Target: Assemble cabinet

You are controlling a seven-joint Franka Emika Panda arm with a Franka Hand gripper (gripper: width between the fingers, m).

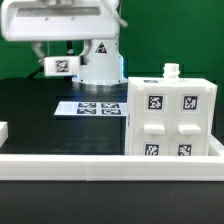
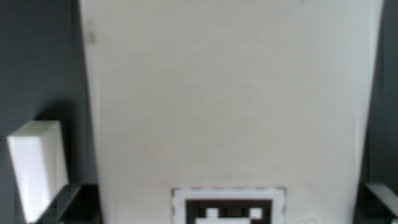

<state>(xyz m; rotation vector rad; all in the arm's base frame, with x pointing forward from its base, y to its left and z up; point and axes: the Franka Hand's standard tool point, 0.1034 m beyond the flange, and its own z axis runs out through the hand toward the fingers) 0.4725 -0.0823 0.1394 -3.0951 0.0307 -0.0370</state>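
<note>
Gripper pinches flat white plastic panel, ten o'clock from large white plastic box; carry step, alignment probably next.

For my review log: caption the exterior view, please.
Tagged white cabinet box stands upright near the flat marker board, robot arm behind them.
</note>
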